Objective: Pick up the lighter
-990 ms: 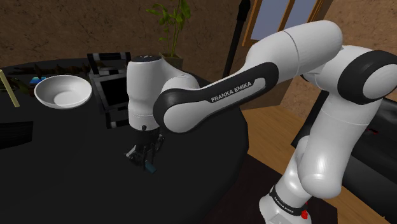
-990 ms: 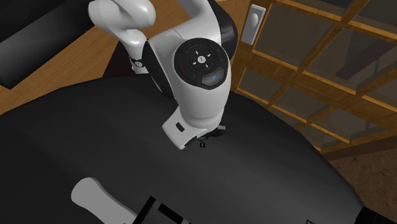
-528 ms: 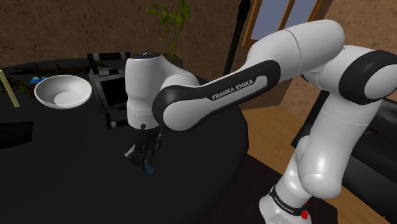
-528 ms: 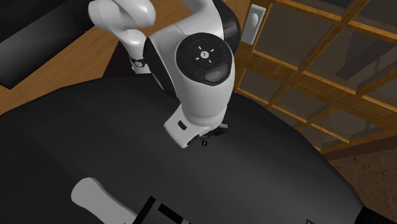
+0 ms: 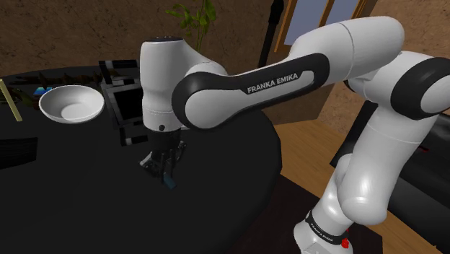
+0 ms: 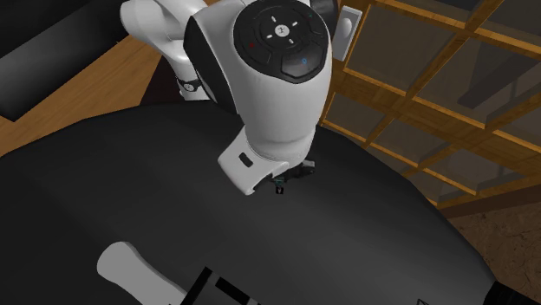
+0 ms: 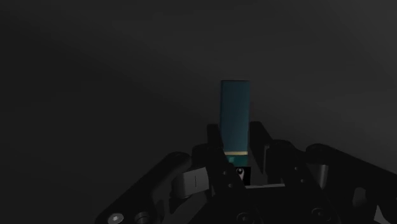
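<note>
A slim teal lighter (image 7: 235, 114) with a pale band near its lower end stands upright between my two black fingers (image 7: 214, 145), which clasp it on both sides. In the shoulder view my gripper (image 5: 165, 173) hangs a little above the black round table (image 5: 86, 209), and the teal lighter (image 5: 170, 181) pokes out below the fingertips. The second exterior view looks down on the white hand, with the gripper (image 6: 281, 183) and a small piece of the lighter (image 6: 278, 189) peeking out beneath it.
A white bowl (image 5: 71, 103) sits at the back of the table toward the shoulder view's left. A black rack (image 5: 127, 101) stands just behind my hand. A potted plant (image 5: 193, 29) rises beyond it. The table's rim (image 5: 278, 155) drops to wooden floor.
The hand has risen and shifted slightly toward the shoulder view's left, carrying the lighter up off the table. The fingers stay clasped on it.
</note>
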Controlling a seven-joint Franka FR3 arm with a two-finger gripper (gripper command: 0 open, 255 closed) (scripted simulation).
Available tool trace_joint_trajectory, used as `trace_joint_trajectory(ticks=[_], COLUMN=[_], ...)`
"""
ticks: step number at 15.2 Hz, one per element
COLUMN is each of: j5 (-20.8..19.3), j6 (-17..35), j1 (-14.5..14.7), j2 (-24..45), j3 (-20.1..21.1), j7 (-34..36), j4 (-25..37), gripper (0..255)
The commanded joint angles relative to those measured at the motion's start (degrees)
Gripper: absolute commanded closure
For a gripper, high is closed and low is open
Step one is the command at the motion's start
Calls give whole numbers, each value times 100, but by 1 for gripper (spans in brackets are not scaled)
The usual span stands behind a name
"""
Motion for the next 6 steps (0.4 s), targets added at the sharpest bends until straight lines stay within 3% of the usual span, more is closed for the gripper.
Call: trace_joint_trajectory(ticks=[1,6], j5=[23,49], j6=[-147,-381], j1=[-4,-9], j2=[-42,-92], j3=[1,1], j7=[-10,-22], j4=[108,298], gripper=[255,255])
